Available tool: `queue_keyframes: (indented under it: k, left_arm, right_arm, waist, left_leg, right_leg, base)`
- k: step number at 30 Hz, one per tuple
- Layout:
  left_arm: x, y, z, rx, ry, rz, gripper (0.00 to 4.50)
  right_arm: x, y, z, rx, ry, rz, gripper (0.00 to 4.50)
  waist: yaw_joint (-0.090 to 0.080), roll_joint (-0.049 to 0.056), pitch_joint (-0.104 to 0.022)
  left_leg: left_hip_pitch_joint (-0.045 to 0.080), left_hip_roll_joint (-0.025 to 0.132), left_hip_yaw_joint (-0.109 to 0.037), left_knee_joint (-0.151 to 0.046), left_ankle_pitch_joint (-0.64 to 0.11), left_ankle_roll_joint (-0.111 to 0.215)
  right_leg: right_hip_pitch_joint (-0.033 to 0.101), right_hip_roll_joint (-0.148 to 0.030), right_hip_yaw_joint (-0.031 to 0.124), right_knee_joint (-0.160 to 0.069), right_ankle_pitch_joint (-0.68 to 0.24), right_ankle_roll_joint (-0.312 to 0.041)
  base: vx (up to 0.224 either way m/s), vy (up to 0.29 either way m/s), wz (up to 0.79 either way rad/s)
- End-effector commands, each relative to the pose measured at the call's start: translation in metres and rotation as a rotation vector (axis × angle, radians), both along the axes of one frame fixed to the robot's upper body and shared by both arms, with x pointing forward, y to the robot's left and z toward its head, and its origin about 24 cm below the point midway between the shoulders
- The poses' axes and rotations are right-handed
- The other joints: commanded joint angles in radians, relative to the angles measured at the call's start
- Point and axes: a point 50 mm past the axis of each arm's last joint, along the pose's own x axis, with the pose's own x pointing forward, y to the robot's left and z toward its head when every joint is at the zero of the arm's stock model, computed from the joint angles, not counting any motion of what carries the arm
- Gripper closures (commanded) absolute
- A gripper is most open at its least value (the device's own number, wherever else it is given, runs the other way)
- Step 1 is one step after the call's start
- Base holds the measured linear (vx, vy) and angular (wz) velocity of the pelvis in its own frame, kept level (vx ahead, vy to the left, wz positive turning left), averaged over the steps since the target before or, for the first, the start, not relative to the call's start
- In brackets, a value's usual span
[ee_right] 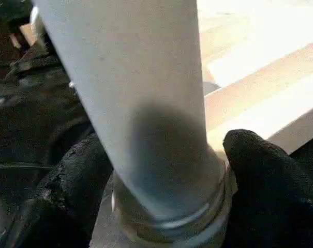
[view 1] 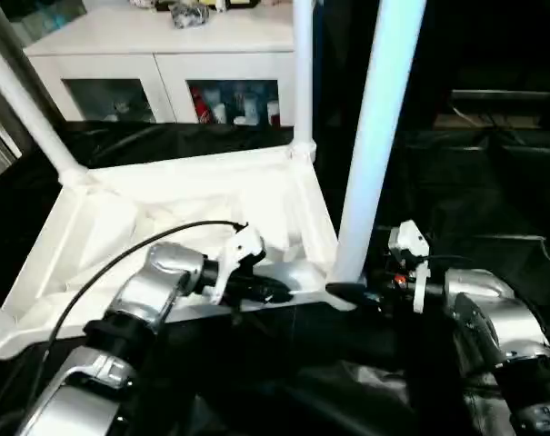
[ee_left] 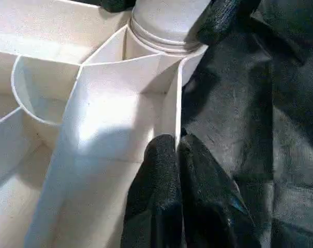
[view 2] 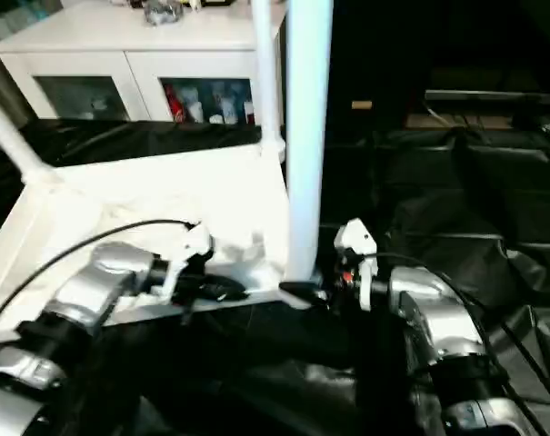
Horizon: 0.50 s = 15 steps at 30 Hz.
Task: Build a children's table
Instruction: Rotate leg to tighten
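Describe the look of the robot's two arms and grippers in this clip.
Both forearms are rounded silver metal with black joint bands. A thin black cable loops over the left forearm. Each wrist carries a white plastic bracket, with a small red spot at the right wrist. The fingers are matte black.

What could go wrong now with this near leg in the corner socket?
The right end effector straddles the near leg at its base with fingers spread, so the leg could lean or pop out of its corner socket if it isn't fully seated. The left end effector pinches only a thin rim of the tabletop; it may slip.
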Motion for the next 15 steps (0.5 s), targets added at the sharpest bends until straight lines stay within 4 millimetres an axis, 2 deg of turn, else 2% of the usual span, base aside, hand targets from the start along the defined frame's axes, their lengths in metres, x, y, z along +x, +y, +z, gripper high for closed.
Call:
queue_keyframes:
  k: [1,4,5,8,9,10,14,15]
  left_arm:
    - [0.004,0.004,0.012,-0.017,-0.041,-0.003,4.50]
    - [0.004,0.004,0.013,-0.020,-0.047,-0.001,4.50]
    - [0.004,0.004,0.014,-0.021,-0.047,-0.001,4.50]
    - [0.005,0.002,0.014,-0.021,-0.067,0.011,4.50]
    - [0.007,0.001,0.014,-0.018,-0.080,0.026,4.50]
    - [0.008,0.000,0.013,-0.011,-0.097,0.040,4.50]
    - [0.020,-0.005,0.008,0.036,-0.152,0.184,4.50]
    - [0.023,-0.007,0.008,0.033,-0.167,0.231,4.50]
  right_arm:
    - [-0.004,0.002,-0.007,-0.013,0.036,0.011,0.89]
    - [-0.003,0.006,-0.006,0.004,0.038,0.008,0.89]
    - [-0.004,0.007,-0.006,0.007,0.040,0.010,1.17]
    - [-0.006,0.010,-0.006,0.020,0.049,0.021,1.31]
    - [-0.007,0.012,-0.007,0.023,0.052,0.022,1.57]
    - [-0.008,0.013,-0.009,0.025,0.055,0.019,1.57]
    - [-0.008,0.018,-0.019,0.001,0.040,-0.077,1.82]
    - [-0.006,0.019,-0.022,-0.005,0.034,-0.119,1.86]
  waist:
    - [0.004,-0.020,-0.065]
    - [0.005,-0.023,-0.065]
    - [0.005,-0.023,-0.065]
    - [0.005,-0.023,-0.065]
    - [0.005,-0.023,-0.064]
    - [0.005,-0.023,-0.064]
    - [0.004,-0.024,-0.061]
    - [0.004,-0.026,-0.058]
  left_leg:
    - [0.030,0.075,-0.039,-0.067,-0.151,0.107]
    - [0.029,0.073,-0.038,-0.065,-0.140,0.112]
    - [0.029,0.074,-0.038,-0.065,-0.141,0.112]
    - [0.029,0.073,-0.038,-0.065,-0.144,0.109]
    - [0.029,0.074,-0.039,-0.065,-0.142,0.110]
    - [0.029,0.074,-0.039,-0.065,-0.142,0.110]
    - [0.032,0.075,-0.039,-0.069,-0.172,0.089]
    - [0.033,0.074,-0.038,-0.072,-0.194,0.077]
  right_leg:
    - [0.038,-0.074,0.040,-0.060,-0.050,-0.268]
    - [0.038,-0.073,0.039,-0.060,-0.043,-0.271]
    - [0.038,-0.073,0.039,-0.060,-0.044,-0.271]
    - [0.039,-0.073,0.039,-0.061,-0.055,-0.267]
    - [0.039,-0.073,0.039,-0.060,-0.055,-0.265]
    - [0.039,-0.073,0.039,-0.061,-0.057,-0.263]
    - [0.035,-0.074,0.041,-0.068,-0.101,-0.254]
    - [0.034,-0.075,0.042,-0.073,-0.138,-0.249]
  base:
    - [0.000,0.000,0.00]
    - [0.000,0.000,0.00]
    - [0.000,0.000,0.00]
    - [0.000,0.000,0.00]
    - [0.000,0.000,0.00]
    - [0.000,0.000,0.00]
    - [0.000,0.000,0.00]
    - [0.000,0.000,0.00]
